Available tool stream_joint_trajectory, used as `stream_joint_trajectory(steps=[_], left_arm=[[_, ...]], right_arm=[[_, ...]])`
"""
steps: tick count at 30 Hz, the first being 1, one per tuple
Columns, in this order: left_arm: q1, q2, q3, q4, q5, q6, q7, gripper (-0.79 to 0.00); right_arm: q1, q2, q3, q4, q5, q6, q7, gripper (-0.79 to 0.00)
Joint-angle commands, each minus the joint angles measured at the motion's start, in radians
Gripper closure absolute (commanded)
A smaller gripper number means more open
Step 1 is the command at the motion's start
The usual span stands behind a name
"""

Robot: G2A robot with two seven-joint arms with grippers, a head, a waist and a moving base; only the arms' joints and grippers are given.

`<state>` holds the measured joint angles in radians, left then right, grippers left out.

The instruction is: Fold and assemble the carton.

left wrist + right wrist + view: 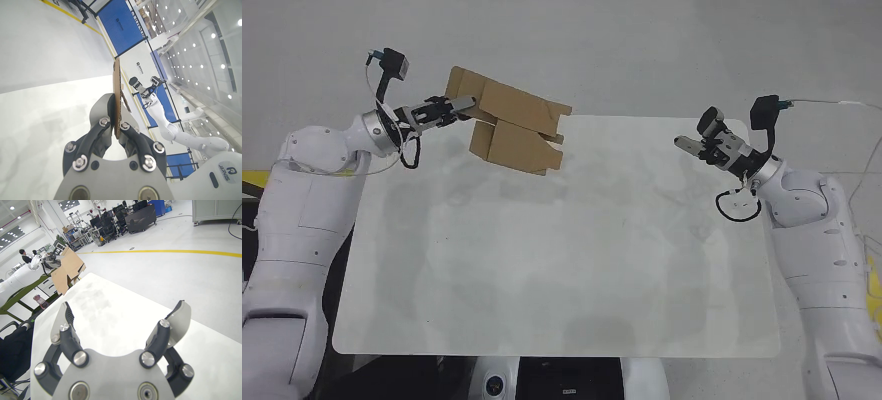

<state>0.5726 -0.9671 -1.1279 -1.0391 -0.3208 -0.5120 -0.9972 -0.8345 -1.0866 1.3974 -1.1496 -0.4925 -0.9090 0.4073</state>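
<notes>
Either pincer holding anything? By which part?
Left pincer is shut on the carton, pinching a flat panel's edge at the end nearest that arm. Right pincer is open, empty.

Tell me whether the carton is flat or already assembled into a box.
Flat, not assembled: the carton, clamped in the left tool, shows as one thin sheet edge-on, with flaps loose.

Bright, even light fills all three views. In the left wrist view, rows of round ceiling lamps [202, 66] burn as small white spots, one flaring at the frame's corner. The white table [642, 250] gives the light back softly and shows faint grey mottling in the top view. A darker shade sits in the fold of the carton [510, 120]. Both wrist views bend straight lines toward their edges, as the yellow floor line [160, 250] shows
</notes>
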Motion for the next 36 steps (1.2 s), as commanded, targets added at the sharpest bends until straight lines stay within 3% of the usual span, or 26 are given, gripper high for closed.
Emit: stream_joint_trajectory(steps=[1,8,15,24,26,30,33,36], left_arm=[[-0.012,-0.012,0.039,-0.005,0.003,0.001,0.002,0.000],[-0.046,-0.055,0.153,-0.005,0.024,-0.048,-0.016,0.000],[-0.066,-0.081,0.224,0.009,0.008,-0.123,-0.120,0.000],[-0.059,-0.074,0.262,-0.067,0.010,-0.144,-0.167,0.000],[-0.056,-0.066,0.269,-0.095,0.017,-0.139,-0.172,0.000],[-0.045,-0.049,0.288,-0.152,0.038,-0.143,-0.168,0.000],[-0.039,-0.036,0.307,-0.189,0.035,-0.144,-0.168,0.000],[-0.040,-0.023,0.332,-0.218,0.018,-0.135,-0.176,0.000]], right_arm=[[0.000,0.000,0.000,0.000,0.000,0.000,0.000,-0.785],[0.000,0.000,0.000,0.000,0.000,0.000,0.000,-0.785],[0.000,0.000,0.000,0.000,0.000,0.000,0.000,-0.785],[-0.023,-0.003,-0.031,-0.023,0.045,-0.005,0.014,-0.785],[-0.021,-0.006,-0.062,-0.012,0.136,-0.048,0.057,-0.785],[0.030,-0.004,-0.147,0.036,0.350,-0.096,0.261,-0.785],[0.070,-0.003,-0.211,0.060,0.502,-0.092,0.412,-0.785],[0.101,0.004,-0.290,0.049,0.556,-0.038,0.465,-0.785]])
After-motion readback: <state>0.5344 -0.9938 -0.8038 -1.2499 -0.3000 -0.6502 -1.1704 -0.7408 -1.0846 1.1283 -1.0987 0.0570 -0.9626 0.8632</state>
